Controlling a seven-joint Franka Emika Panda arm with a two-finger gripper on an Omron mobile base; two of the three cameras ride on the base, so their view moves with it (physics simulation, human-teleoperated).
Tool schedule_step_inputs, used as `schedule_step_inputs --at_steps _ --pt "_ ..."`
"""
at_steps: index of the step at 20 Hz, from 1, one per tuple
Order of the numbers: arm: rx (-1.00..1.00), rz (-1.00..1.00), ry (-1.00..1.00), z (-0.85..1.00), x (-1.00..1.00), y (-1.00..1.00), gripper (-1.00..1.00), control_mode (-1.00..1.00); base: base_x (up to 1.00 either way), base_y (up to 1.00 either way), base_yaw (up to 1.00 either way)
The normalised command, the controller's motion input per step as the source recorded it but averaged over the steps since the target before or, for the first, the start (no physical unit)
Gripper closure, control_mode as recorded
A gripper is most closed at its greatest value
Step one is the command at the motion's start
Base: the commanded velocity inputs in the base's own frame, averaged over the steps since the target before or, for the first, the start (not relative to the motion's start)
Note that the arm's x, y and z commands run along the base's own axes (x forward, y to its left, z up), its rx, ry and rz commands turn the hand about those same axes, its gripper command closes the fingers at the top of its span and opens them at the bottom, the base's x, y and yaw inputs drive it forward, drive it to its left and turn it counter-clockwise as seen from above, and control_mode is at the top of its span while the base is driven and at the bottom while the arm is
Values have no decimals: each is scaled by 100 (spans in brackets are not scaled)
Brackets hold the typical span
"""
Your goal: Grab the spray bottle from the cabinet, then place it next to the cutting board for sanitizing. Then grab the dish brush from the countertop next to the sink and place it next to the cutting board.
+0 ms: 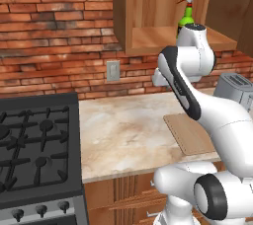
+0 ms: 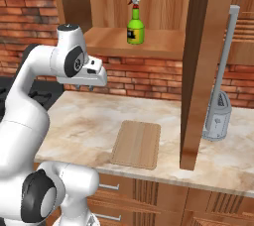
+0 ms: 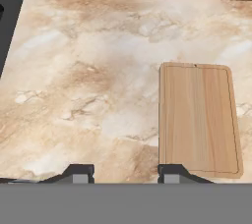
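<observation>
Spray bottle: upright on cabinet shelf. Gripper: fingers apart, holding nothing, hanging above countertop. Cutting board: flat on countertop, beside stove.

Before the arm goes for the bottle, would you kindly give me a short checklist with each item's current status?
1. Green spray bottle upright on the wooden cabinet shelf: ok.
2. Cabinet door open, bottle reachable: ok.
3. Gripper empty, jaws apart: ok.
4. Gripper level with the bottle: not ok, it hangs lower, over the beige marbled countertop.
5. Bare countertop beside the light-brown wooden cutting board: ok.
</observation>
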Motion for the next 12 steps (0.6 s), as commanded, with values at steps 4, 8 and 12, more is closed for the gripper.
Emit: schedule_step_inputs --at_steps 4,8,12 --pt "0 0 -1 0 -22 0 -100 -100 0 0 0" --pt "1 0 -2 0 -59 -8 -100 -100 0 0 0" --pt "1 0 -1 13 -72 -22 -100 -100 0 0 0"
